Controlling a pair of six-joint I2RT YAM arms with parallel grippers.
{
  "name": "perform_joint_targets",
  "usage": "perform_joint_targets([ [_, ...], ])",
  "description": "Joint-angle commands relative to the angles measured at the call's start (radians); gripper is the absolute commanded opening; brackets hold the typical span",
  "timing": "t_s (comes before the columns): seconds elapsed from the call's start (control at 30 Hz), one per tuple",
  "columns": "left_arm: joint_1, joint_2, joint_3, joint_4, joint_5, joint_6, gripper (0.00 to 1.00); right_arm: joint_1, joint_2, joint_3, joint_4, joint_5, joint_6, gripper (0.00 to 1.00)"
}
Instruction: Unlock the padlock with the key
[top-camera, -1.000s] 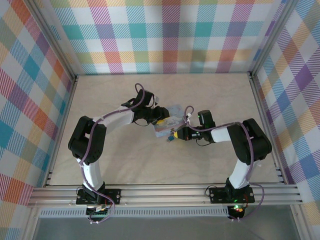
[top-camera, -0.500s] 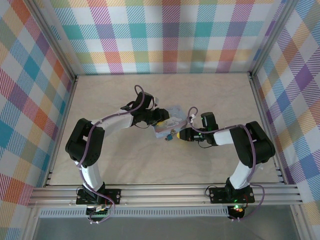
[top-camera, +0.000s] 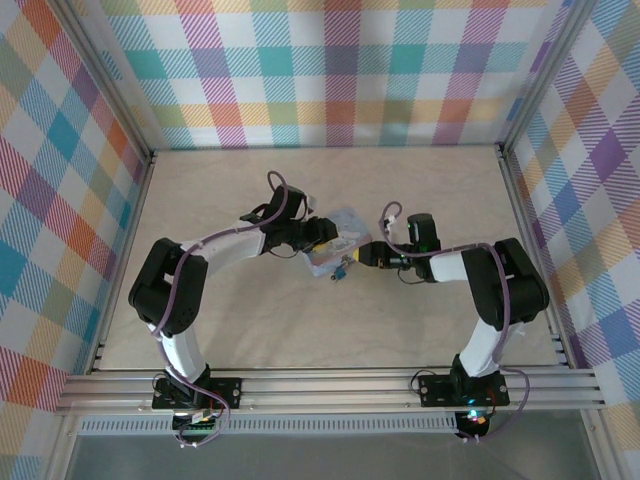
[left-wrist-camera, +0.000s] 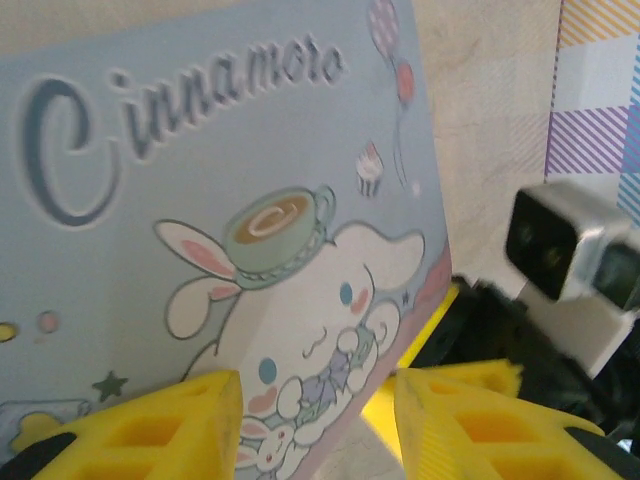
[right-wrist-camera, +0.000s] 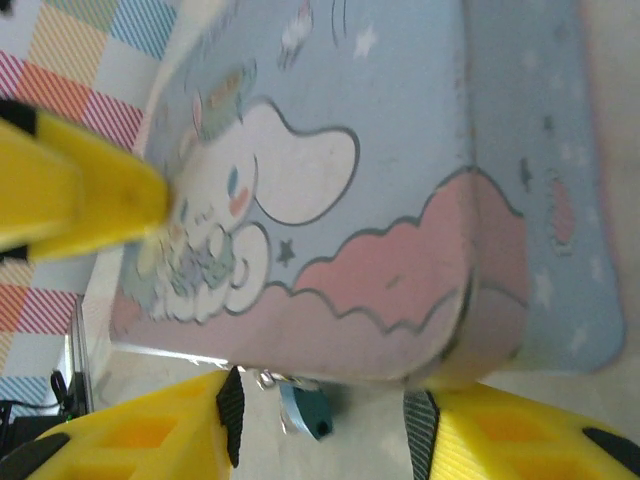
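So the tiny dark teal metal padlock is tucked right against the lower edge of the light-blue cartoon-printed tin box, out around the middle of the beige marbled bench. The right claw has its yellow fingers spread with nothing gripped, and the padlock sits just past the gap. There's a silvery bit at the lock's top, but it's too small to say whether that's the shackle or the little pale key.

The left claw straddles the tin's corner with one finger on the lid. I can't tell if it's truly clamped.

My worries: the lock is crammed under the tin, so a closing right claw could pinch the tin rim or the lock body instead of the key. If the left hold is loose, any twist drags the whole tin round. And the claws sit just beside each other, so a bump is easy.
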Motion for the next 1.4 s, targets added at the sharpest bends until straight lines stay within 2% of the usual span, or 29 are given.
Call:
perform_joint_targets([
  [0.0,-0.011,-0.004,-0.065,-0.093,-0.015,-0.013,0.45,-0.015,0.032,0.069,0.02,-0.041,-0.023,0.51],
  [0.2,-0.016,-0.018,-0.09,-0.067,-0.014,-0.036,0.45,-0.018,0.0,0.027,0.043,-0.058,-0.025,0.53],
  [0.4,-0.018,-0.021,-0.082,-0.074,-0.016,-0.037,0.45,0.008,-0.025,-0.114,0.198,-0.108,0.039,0.53],
  [0.73,-0.018,-0.024,-0.062,-0.093,-0.015,-0.034,0.44,0.075,0.079,-0.147,0.424,-0.07,0.13,0.55],
  [1.37,-0.023,-0.023,-0.052,-0.1,-0.017,-0.032,0.44,0.098,0.168,-0.061,0.404,-0.12,0.119,0.54],
])
